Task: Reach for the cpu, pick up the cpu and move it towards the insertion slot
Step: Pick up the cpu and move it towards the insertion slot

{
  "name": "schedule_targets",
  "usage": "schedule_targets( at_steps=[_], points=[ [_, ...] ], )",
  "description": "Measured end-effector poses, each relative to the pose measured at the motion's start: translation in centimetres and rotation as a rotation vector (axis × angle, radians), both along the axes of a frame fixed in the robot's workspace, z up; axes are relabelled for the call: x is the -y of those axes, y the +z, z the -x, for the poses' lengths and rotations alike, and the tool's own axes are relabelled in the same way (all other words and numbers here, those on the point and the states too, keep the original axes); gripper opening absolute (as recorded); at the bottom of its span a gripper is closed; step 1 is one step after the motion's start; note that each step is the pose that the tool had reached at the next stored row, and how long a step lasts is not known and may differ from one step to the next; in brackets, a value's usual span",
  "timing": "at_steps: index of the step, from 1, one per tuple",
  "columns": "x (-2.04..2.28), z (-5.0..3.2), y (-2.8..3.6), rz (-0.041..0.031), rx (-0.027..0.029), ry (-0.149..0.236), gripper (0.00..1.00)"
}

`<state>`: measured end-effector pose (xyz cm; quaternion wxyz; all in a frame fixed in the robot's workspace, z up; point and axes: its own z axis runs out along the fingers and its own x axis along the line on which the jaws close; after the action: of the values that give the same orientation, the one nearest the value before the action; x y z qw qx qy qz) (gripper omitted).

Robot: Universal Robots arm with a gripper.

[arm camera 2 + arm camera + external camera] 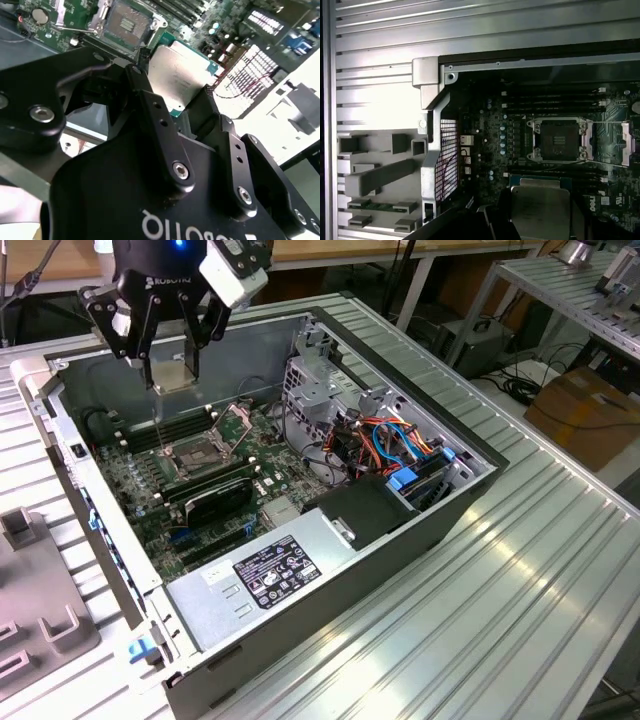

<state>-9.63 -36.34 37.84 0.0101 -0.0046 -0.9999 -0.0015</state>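
Observation:
My gripper (176,380) hangs above the far-left part of the open case, shut on the cpu (180,368), a pale silver square chip held by its edges. In the second wrist view the black fingers (150,112) clamp the cpu (180,75) from both sides. The insertion slot (198,452) lies on the motherboard just below and slightly to the exterior view's right of the chip, its metal bracket (240,425) flipped open. Both wrist views show the insertion slot (127,22) (559,140) uncovered, a short way from the cpu (540,207).
The computer case (420,525) lies open on a ribbed metal table. A black card (215,502) and a labelled power supply (280,570) sit nearer than the socket. A drive cage with coloured cables (400,450) stands on the exterior view's right. A grey fixture (40,630) lies outside the case.

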Motion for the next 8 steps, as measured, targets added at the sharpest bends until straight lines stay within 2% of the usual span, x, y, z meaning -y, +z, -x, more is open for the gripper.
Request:
schedule_targets(
  at_steps=[1, 3, 4, 5, 6, 8],
  points=[
    [-0.63, -0.51, -0.14, 0.0, -0.0001, 0.0, 0.55],
    [-1.2, -0.96, -0.26, -0.0001, 0.0, 0.0, 0.55],
    [-2.0, -1.53, -0.46, -0.0002, 0.0, 0.0, 0.55],
    [-2.4, -1.77, -0.55, -0.0003, -0.0001, 0.0, 0.55],
    [-2.68, -1.93, -0.63, -0.002, 0.0001, 0.001, 0.55],
    [-2.94, -1.99, -0.71, -0.0021, 0.0051, 0.001, 0.55]
  ],
)
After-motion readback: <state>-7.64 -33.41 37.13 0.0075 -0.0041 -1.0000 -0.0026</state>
